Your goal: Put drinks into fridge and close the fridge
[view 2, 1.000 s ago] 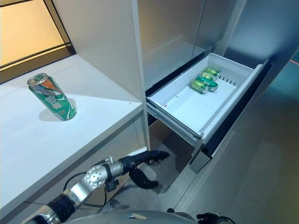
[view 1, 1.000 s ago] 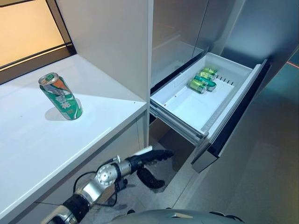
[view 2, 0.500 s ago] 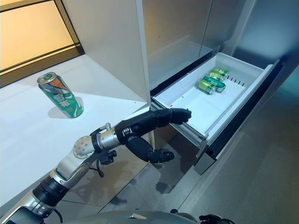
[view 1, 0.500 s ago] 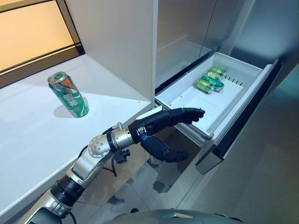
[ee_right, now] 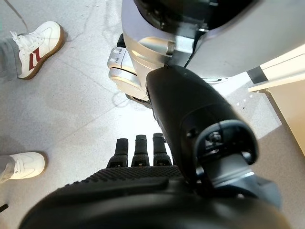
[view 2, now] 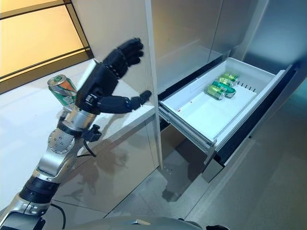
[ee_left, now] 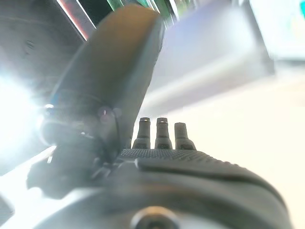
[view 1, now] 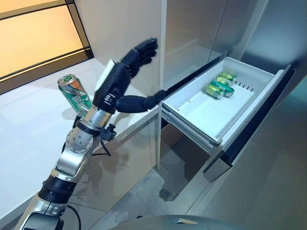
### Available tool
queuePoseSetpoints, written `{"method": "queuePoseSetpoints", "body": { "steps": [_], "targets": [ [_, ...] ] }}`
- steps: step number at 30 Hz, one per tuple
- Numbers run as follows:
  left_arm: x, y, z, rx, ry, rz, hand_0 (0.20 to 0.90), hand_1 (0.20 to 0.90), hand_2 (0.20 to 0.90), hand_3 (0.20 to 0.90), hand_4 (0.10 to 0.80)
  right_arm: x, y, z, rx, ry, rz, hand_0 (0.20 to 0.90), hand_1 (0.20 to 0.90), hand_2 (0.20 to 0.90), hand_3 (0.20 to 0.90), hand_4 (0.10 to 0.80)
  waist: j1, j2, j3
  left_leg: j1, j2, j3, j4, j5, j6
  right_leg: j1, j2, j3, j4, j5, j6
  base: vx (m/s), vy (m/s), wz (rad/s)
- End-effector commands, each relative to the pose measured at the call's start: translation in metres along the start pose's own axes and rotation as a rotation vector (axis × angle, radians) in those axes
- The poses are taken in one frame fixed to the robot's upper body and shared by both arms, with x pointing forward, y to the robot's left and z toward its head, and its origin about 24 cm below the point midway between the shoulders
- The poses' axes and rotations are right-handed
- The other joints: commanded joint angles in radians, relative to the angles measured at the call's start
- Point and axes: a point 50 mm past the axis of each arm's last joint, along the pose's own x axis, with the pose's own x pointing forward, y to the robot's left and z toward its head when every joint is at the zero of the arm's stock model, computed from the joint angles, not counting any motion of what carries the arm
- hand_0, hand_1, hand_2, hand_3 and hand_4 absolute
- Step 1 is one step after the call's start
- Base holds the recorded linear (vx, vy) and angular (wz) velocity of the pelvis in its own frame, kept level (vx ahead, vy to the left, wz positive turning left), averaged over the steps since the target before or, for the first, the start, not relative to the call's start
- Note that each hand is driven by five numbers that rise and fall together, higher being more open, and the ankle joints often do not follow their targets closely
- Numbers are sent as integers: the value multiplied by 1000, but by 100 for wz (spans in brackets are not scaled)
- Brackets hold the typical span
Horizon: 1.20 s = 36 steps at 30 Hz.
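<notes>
The white worktop (view 1: 29,143) is the biggest thing here and serves as the reference: the fridge drawer (view 1: 249,103) stands pulled out past its right-hand end, lower than its surface, with a few green cans (view 1: 218,87) lying at the drawer's far end and most of its floor bare. One more green can (view 1: 74,93) stands on the worktop, toward its back, slightly tilted in view, near the dark window frame (view 1: 48,67).

The left hand (view 1: 117,79) hangs above the worktop's right part, between the standing can and the white side panel (view 1: 129,28) of the cabinet. Its fingers (view 2: 127,50) are spread and nearly straight, thumb held out toward the drawer, and it holds nothing. The can sits just beside the wrist, on the palm's back side, apart from the fingers and not between them and the thumb.

The step in hand looks like reaching for that can. To do it well, the hand probably has to swing back toward the window side so the palm faces the can, then close round its middle, keeping it upright and avoiding a knock from the wrist, which is close enough to tip it.

The right hand (ee_right: 143,152) shows only in its own wrist view, hanging idle over the floor, fingers straight and empty, with a person's white shoes (ee_right: 33,40) nearby.
</notes>
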Motion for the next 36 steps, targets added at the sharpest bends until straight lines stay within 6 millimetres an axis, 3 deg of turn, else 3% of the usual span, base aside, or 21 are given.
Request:
{"method": "queuePoseSetpoints", "body": {
  "steps": [1,5,14,21,31,36],
  "targets": [
    [33,30,54,168,-341,196,900,900,900,900,800,3,24,11,46,-44,75,900,900,900,900,800,13,-13,-38,-31,-43,-63,3,-103,18,-13,-6,6,16,-41,62,37,-1,3],
    [26,54,51,371,-310,386,900,900,900,900,800,3,23,10,50,-38,72,900,900,900,900,800,17,-11,-42,-31,-42,-63,3,-103,14,-13,-6,6,15,-44,61,0,0,0],
    [8,89,31,634,-143,597,900,900,900,900,800,2,22,11,60,-35,75,900,900,900,900,800,21,-10,-46,-30,-41,-66,3,-102,11,-10,-5,4,15,-47,58,0,0,0],
    [-6,101,7,577,54,645,900,900,900,900,800,2,18,13,61,-32,72,900,900,900,900,800,23,-5,-45,-26,-39,-68,3,-100,10,-7,-4,5,16,-49,58,0,0,0],
    [-17,103,-20,270,249,656,900,900,900,900,800,2,15,15,64,-31,70,900,900,900,900,800,25,-1,-43,-25,-38,-72,3,-97,8,-5,-3,3,15,-49,59,0,0,0],
    [-24,106,-31,227,323,691,900,900,900,900,800,2,13,16,64,-29,70,900,900,900,900,800,26,-1,-43,-25,-38,-72,3,-95,7,-5,-4,0,16,-49,60,0,0,0]
  ]
}}
